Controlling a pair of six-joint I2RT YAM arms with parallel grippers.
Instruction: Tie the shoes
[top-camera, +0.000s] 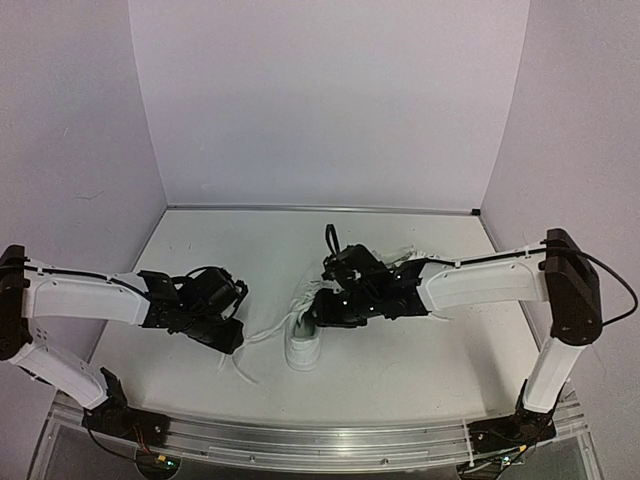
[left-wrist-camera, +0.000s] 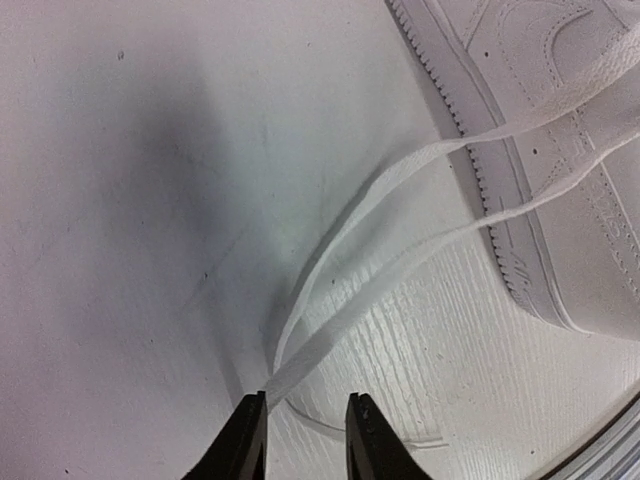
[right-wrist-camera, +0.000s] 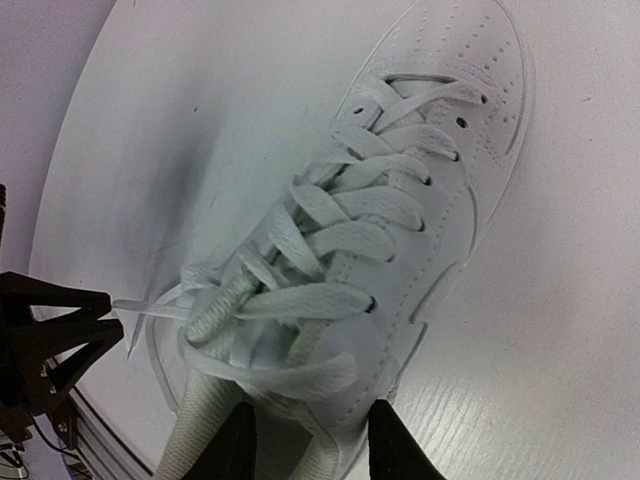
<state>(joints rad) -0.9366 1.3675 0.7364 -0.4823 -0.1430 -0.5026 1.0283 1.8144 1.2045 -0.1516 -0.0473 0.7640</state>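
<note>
One white sneaker (top-camera: 303, 347) stands mid-table with its toe toward the far edge. It fills the right wrist view (right-wrist-camera: 400, 230), laced, with loose strands piled at the tongue. My right gripper (top-camera: 318, 312) hangs over the shoe's rear. Its jaws (right-wrist-camera: 312, 410) stand apart, with the collar edge and a slack lace (right-wrist-camera: 300, 375) between them. Two white lace strands (left-wrist-camera: 400, 240) run from the shoe's side (left-wrist-camera: 560, 200) across the table to my left gripper (left-wrist-camera: 306, 398). They meet at the tip of its left finger (left-wrist-camera: 245, 440). Those jaws are apart, nothing clamped. From above, the left gripper (top-camera: 235, 338) sits left of the shoe.
A metal rail (top-camera: 320, 442) runs along the near table edge, and a corner of it shows in the left wrist view (left-wrist-camera: 610, 440). Pale walls close in the back and both sides. Dark arm hardware (right-wrist-camera: 45, 340) sits at the left edge of the right wrist view.
</note>
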